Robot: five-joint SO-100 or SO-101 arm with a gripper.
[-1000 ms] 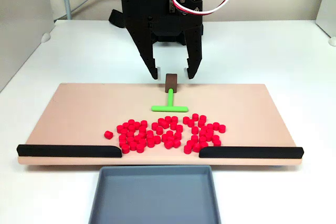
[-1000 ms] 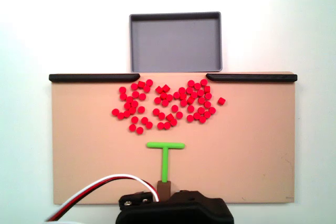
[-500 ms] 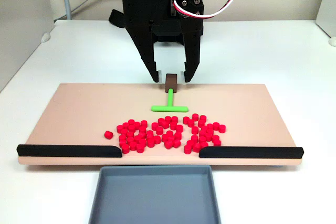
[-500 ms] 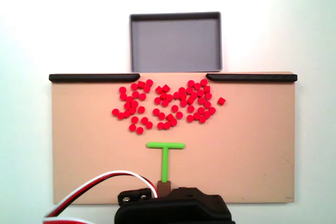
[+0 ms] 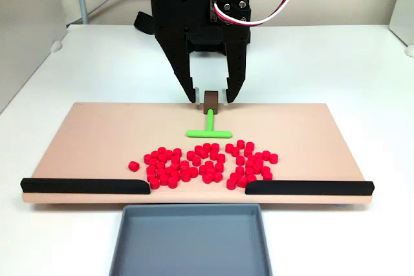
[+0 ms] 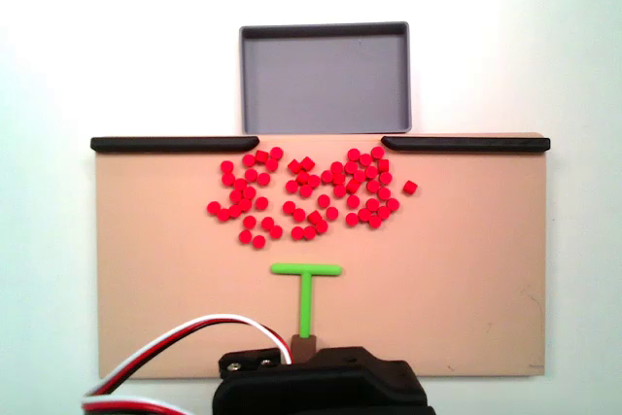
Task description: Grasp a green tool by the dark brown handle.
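Gripper poised over the tool's handle, grasp not yet made.
The gripper (image 5: pixel 212 97), fingers spread, straddles the dark brown handle (image 5: pixel 210 100) of the green tool (image 5: pixel 209 128); closing remains.

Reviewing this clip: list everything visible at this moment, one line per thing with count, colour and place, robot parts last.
Board: one, tan, flat on the white table.
Green tool: one, bright green T-shape, lying on the board with its crossbar toward the red pieces.
Dark brown handle: one, dark brown block at the stem's far end, near the board's edge.
Red pieces: many, red, clustered between the tool and the bars.
Black bars: two, black, along the board edge nearest the tray, with a gap between them.
Tray: one, grey, empty, on the table beside that gap.
Cable: white, red and black, looping off the arm.
Gripper: one, black, open, jaws either side of the handle.
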